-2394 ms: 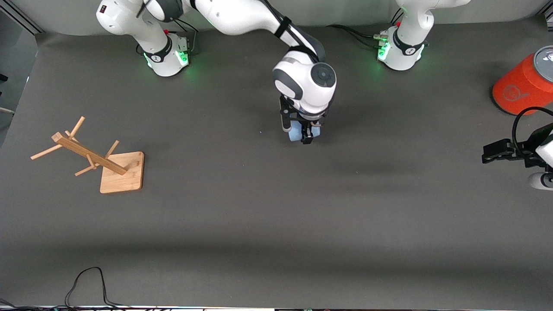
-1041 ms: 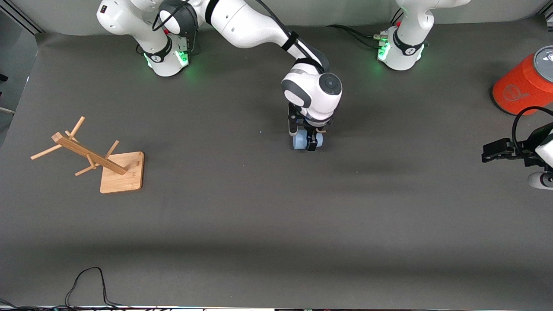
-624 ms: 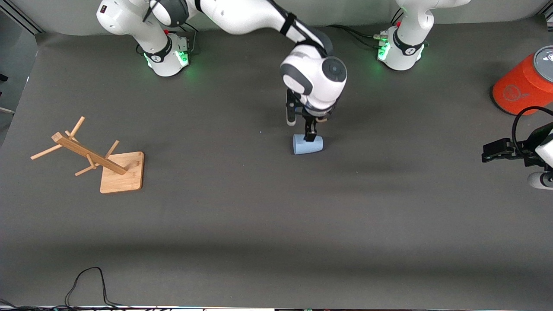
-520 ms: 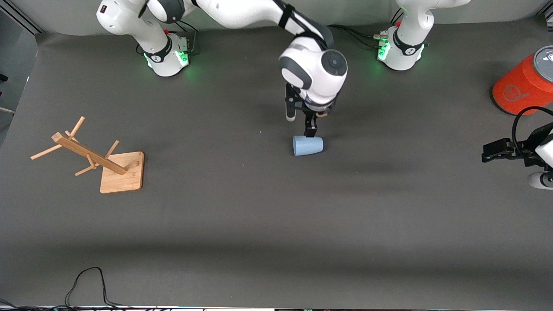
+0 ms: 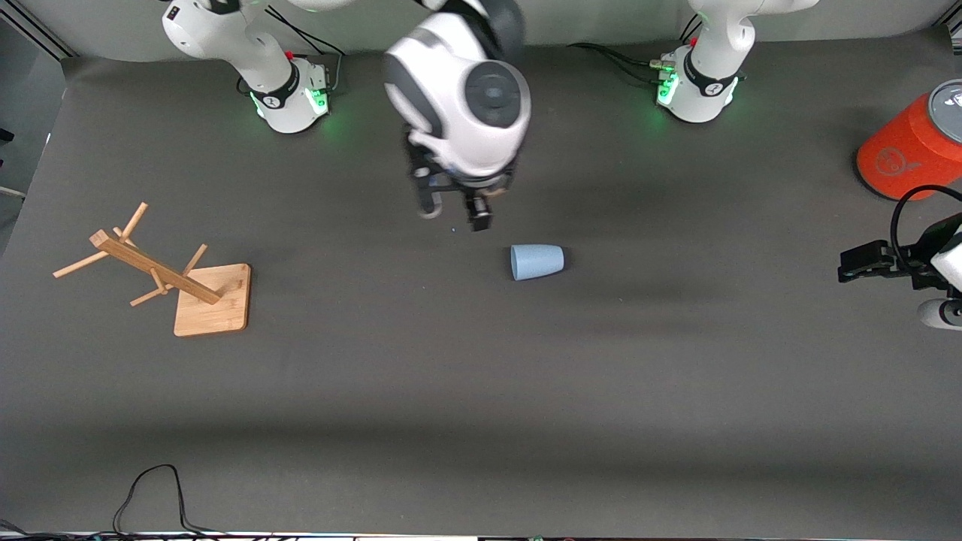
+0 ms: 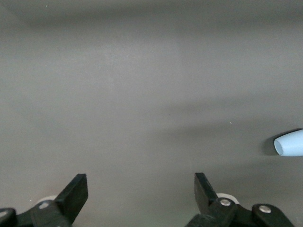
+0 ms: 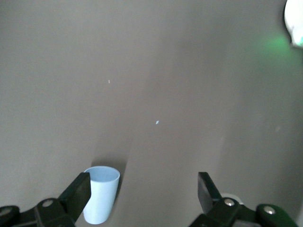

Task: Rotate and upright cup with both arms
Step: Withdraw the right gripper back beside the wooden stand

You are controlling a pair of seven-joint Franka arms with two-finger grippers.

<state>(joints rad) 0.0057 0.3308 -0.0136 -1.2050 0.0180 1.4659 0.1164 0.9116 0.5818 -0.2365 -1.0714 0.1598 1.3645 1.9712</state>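
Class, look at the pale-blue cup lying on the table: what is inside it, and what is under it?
The cup lies on its side on the bare dark table mat. Its open mouth shows in the right wrist view, but the inside is too dim to tell; nothing shows beneath it but mat.

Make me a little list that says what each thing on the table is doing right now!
cup: small pale-blue plastic tumbler lying on its side on the dark table, touched by nothing
right gripper: open, up in the air over bare table beside the cup, toward the right arm's end
left gripper: open, waiting at the left arm's end of the table
orange cylinder with grey top: near the left gripper
wooden rack: standing upright, at the right arm's end
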